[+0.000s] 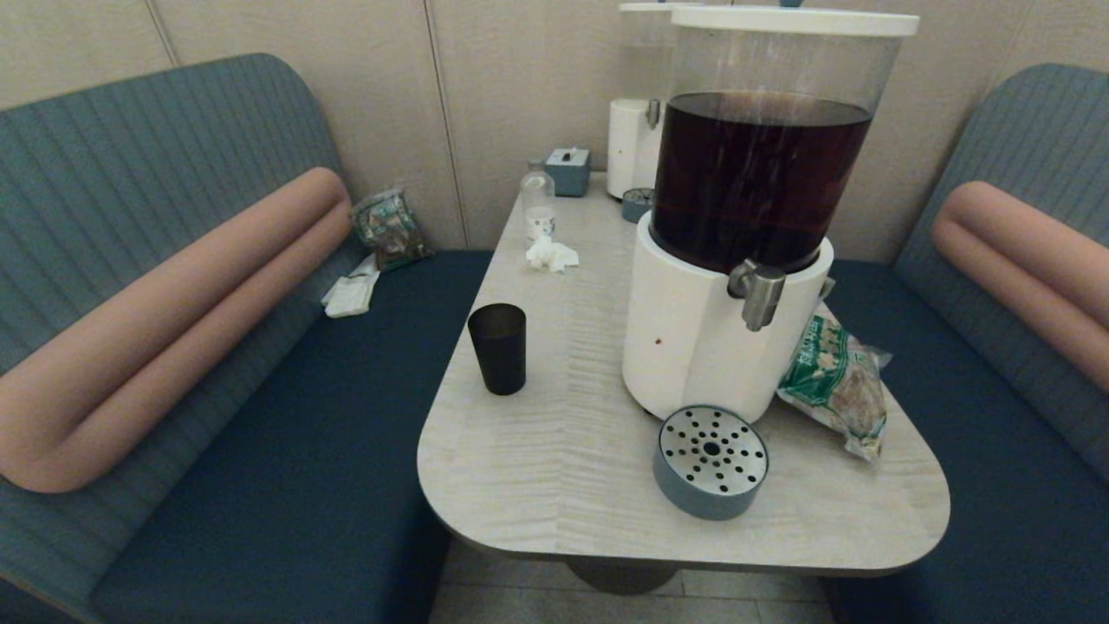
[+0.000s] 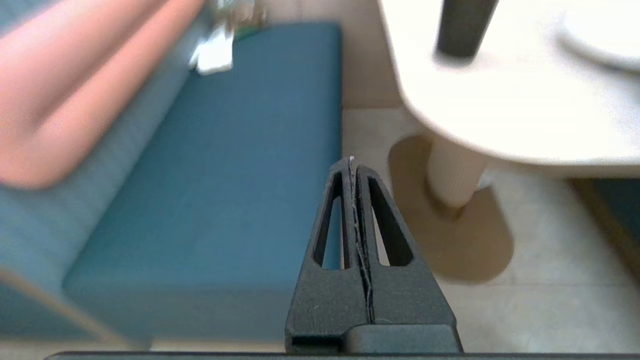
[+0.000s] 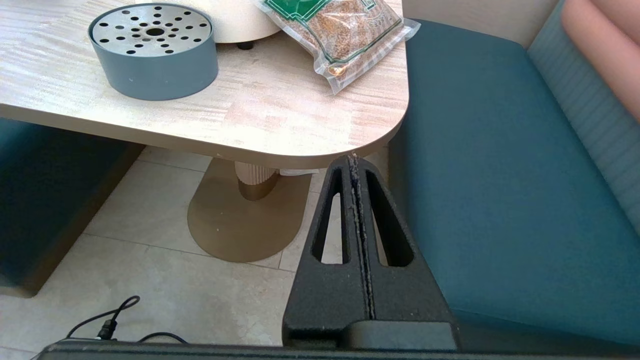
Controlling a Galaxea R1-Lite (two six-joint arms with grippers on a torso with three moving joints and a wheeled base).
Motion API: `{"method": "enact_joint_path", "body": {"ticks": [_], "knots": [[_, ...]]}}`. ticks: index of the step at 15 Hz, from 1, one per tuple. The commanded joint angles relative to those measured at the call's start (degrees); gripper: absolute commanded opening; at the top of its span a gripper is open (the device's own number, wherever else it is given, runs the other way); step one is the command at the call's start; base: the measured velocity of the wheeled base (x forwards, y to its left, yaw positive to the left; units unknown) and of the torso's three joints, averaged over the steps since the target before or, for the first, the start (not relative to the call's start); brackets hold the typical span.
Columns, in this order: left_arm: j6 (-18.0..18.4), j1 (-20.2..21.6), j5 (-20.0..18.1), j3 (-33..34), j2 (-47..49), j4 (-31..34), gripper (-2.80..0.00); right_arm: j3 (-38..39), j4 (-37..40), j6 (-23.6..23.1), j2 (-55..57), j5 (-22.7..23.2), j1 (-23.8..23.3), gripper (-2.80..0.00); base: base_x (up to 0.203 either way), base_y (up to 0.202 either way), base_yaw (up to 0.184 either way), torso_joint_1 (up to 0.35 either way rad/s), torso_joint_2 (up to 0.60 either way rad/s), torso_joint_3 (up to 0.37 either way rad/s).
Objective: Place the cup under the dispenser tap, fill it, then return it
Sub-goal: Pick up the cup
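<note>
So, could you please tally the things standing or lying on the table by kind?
Dispensers: 2
Drip trays: 2
Cup: 1
Clear bottle: 1
Tissue box: 1
Crumpled tissue: 1
Snack bag: 1
Total: 9

Lit softly and evenly from overhead, neither dim nor harsh. Leaves only faint, short shadows at the foot of the cup (image 1: pixel 497 348) and a darker band beneath the table (image 1: pixel 537 468) rim at 6 o'clock in the head view. Puts pale streaks of glare on the clear tank (image 1: pixel 762 173) at 1 o'clock. Stretches shapes toward that view's corners, wide-angle fashion. Washes the tabletop almost white in the left wrist view and smears the cup and the pink bolster (image 2: pixel 75 85) into blur. Renders the right wrist view crisp, with a dull sheen on the perforated drip tray (image 3: pixel 152 30).
</note>
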Motion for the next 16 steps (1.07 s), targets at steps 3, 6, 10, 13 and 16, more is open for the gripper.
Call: {"method": "enact_joint_path", "body": {"ticks": [3,6,10,13,16], "knots": [[-2.9,-0.14,-3.87,-15.83,8.54,7.08,-2.8,0.0,0.0,-0.03,0.01,0.05,0.0,-2.8,0.0,0.0,0.0,0.0,0.0,0.0],[-7.12,-2.24,-6.85,-27.54,24.29,6.62,-2.8,0.0,0.0,-0.03,0.01,0.05,0.0,-2.8,0.0,0.0,0.0,0.0,0.0,0.0],[-9.81,-4.35,-14.84,-39.09,43.72,-1.5,0.0,0.0,0.0,-0.03,0.01,0.05,0.0,-2.8,0.0,0.0,0.0,0.0,0.0,0.0],[-10.58,-4.69,-23.12,-42.28,55.53,-11.69,0.0,0.0,0.0,-0.03,0.01,0.05,0.0,-2.8,0.0,0.0,0.0,0.0,0.0,0.0],[-8.27,-3.91,-26.84,-42.6,66.64,-26.99,0.0,0.09,0.0,-0.03,0.01,0.05,0.0,-2.8,0.0,0.0,0.0,0.0,0.0,0.0]]}}
